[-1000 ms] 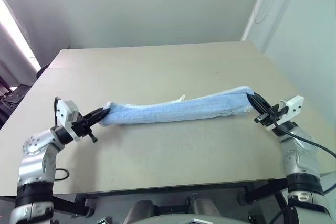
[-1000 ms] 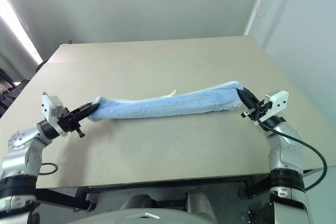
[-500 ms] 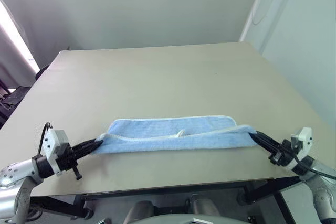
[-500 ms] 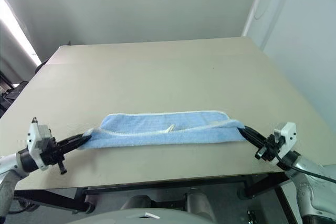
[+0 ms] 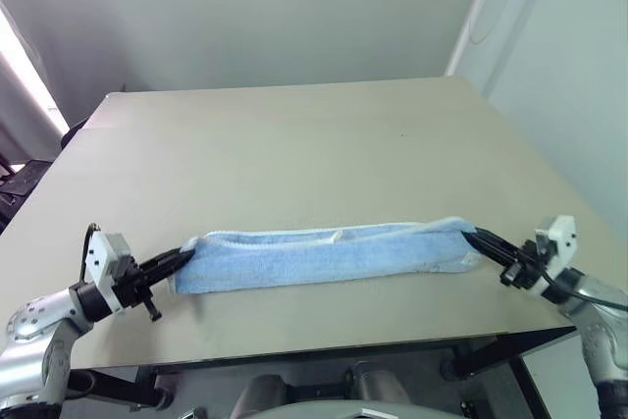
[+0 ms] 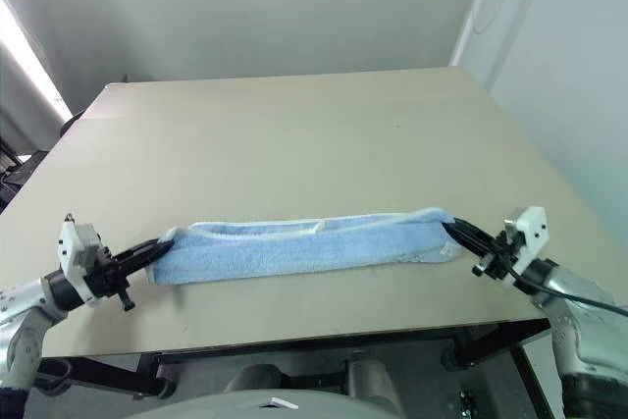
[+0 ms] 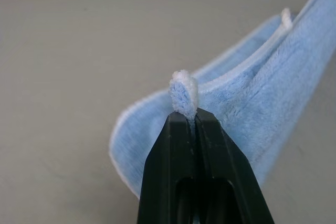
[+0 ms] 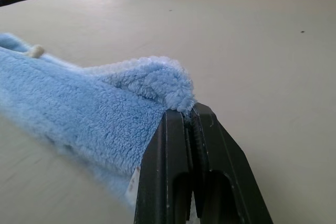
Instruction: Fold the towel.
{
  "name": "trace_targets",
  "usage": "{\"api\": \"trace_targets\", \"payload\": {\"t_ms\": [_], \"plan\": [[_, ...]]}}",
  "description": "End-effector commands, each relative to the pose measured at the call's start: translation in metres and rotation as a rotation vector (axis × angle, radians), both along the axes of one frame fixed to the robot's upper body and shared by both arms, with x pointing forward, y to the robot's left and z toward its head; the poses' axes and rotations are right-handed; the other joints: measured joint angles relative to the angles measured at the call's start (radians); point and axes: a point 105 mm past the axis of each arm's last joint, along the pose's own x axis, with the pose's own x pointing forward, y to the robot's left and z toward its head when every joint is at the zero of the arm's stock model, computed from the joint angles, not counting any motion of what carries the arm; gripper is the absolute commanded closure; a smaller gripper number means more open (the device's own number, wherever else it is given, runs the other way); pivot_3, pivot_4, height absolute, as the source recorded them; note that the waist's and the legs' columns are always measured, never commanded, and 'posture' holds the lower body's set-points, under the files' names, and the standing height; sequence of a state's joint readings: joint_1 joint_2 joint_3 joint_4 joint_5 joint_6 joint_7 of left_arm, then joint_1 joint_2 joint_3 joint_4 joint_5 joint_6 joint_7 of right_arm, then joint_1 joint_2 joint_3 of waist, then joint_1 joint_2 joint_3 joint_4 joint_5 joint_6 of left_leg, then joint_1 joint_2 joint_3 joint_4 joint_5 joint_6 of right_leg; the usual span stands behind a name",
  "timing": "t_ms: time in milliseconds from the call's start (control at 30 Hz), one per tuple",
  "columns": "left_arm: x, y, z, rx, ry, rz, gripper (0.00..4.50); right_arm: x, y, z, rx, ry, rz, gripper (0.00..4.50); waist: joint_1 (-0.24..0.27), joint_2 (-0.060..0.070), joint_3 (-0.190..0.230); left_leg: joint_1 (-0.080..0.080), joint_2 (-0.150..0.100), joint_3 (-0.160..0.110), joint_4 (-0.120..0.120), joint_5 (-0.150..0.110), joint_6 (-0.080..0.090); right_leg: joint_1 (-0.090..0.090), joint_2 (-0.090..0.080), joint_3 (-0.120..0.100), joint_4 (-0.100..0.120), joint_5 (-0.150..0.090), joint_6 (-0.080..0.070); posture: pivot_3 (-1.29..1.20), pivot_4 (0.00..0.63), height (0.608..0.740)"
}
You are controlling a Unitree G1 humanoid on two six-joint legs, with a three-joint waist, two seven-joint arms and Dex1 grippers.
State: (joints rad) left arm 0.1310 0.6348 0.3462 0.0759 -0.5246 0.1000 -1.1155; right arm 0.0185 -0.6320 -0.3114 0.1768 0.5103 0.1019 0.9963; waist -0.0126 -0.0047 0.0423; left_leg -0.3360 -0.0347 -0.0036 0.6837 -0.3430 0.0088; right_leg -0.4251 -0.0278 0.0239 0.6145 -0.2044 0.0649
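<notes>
Towel [image 5: 319, 255]: long folded light blue band, stretched across near part of table [image 5: 294, 144], close to front edge. Left gripper [image 5: 184, 259] fingers [image 7: 178, 145] pressed together on towel's left end, white-edged tuft poking out between tips. Right gripper [image 5: 478, 240] fingers [image 8: 176, 145] clamped on bunched right end. White loop [image 5: 339, 236] at far edge, mid-length.

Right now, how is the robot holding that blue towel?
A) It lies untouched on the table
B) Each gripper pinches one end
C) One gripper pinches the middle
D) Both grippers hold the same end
B: the left gripper and the right gripper each clamp an opposite end of the towel.
</notes>
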Motion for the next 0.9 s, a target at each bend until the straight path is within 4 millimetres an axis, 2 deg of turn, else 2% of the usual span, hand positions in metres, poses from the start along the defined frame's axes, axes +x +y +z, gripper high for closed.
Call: {"api": "trace_targets", "payload": {"t_ms": [33,167,233,300,333,533,567,600,700,800,900], "plan": [[0.005,0.017,-0.002,0.031,0.007,0.076,4.48,0.016,-0.007,-0.001,-0.091,-0.012,-0.054,4.5,0.0,0.0,0.0,0.0,0.0,0.0,0.0,0.0,0.0,0.0,0.0,0.0,0.0,0.002,-0.003,0.0,0.0,0.74],[0.012,0.024,-0.006,0.028,0.009,0.142,4.48,0.028,-0.005,-0.01,-0.144,0.018,-0.064,4.5,0.002,0.0,0.0,0.0,0.0,0.0,0.0,0.0,0.0,-0.001,-0.001,0.0,-0.001,0.002,-0.003,0.0,0.0,0.74],[0.014,0.025,-0.006,0.027,0.002,0.155,4.48,0.028,-0.009,-0.029,-0.196,0.144,-0.069,4.5,0.004,-0.001,0.0,0.0,0.0,0.0,0.0,0.0,0.0,-0.001,-0.002,0.0,0.0,0.002,-0.003,0.0,0.0,0.74],[0.013,0.023,-0.009,0.025,0.003,0.154,3.97,0.027,-0.014,-0.047,-0.254,0.26,-0.085,4.5,0.004,-0.001,-0.001,0.0,0.0,0.0,0.0,0.0,0.0,0.0,-0.002,0.0,0.0,0.002,-0.003,0.0,0.0,0.74],[0.014,0.023,-0.01,0.018,0.002,0.16,3.82,0.028,-0.014,-0.048,-0.242,0.267,-0.089,4.5,0.004,0.0,-0.001,0.0,0.0,0.0,0.0,0.0,0.0,0.0,-0.002,0.0,0.0,0.002,-0.004,0.0,0.0,0.74],[0.022,0.023,-0.016,0.016,-0.013,0.204,1.73,0.033,-0.013,-0.042,-0.176,0.256,-0.101,4.5,0.007,-0.004,-0.004,0.001,0.0,0.0,0.001,0.0,0.0,0.001,-0.002,0.0,-0.001,0.002,-0.003,0.0,0.0,0.74],[0.022,0.023,-0.016,0.013,-0.009,0.202,1.33,0.033,-0.013,-0.039,-0.158,0.251,-0.103,4.12,0.007,-0.004,-0.004,0.001,0.0,0.0,0.001,0.0,0.0,0.001,-0.002,0.0,-0.001,0.002,-0.003,0.0,0.0,0.74],[0.022,0.022,-0.017,0.011,-0.006,0.199,1.02,0.034,-0.013,-0.037,-0.145,0.247,-0.104,3.98,0.007,-0.004,-0.004,0.001,0.0,0.0,0.001,0.0,0.0,0.001,-0.002,0.0,-0.001,0.002,-0.003,0.0,0.0,0.74],[0.02,0.02,-0.017,0.005,0.003,0.181,0.0,0.033,-0.008,-0.026,-0.075,0.234,-0.076,3.08,0.004,-0.004,-0.004,0.001,0.0,0.0,0.001,0.0,0.0,0.001,-0.002,0.0,-0.001,0.002,-0.003,0.0,0.0,0.74],[0.022,0.024,-0.013,0.0,-0.002,0.19,0.0,0.033,-0.004,-0.015,-0.017,0.223,-0.055,2.0,0.003,-0.004,-0.004,0.0,0.0,-0.001,0.0,0.0,0.0,0.0,-0.002,0.0,0.0,0.002,-0.003,0.0,0.0,0.74],[0.027,0.03,-0.001,-0.03,-0.032,0.21,0.0,0.032,0.001,-0.003,0.051,0.233,-0.034,0.97,0.002,-0.003,-0.003,0.0,0.0,-0.001,0.0,0.0,0.0,0.0,-0.002,0.0,0.0,0.002,-0.003,0.0,0.0,0.74]]}}
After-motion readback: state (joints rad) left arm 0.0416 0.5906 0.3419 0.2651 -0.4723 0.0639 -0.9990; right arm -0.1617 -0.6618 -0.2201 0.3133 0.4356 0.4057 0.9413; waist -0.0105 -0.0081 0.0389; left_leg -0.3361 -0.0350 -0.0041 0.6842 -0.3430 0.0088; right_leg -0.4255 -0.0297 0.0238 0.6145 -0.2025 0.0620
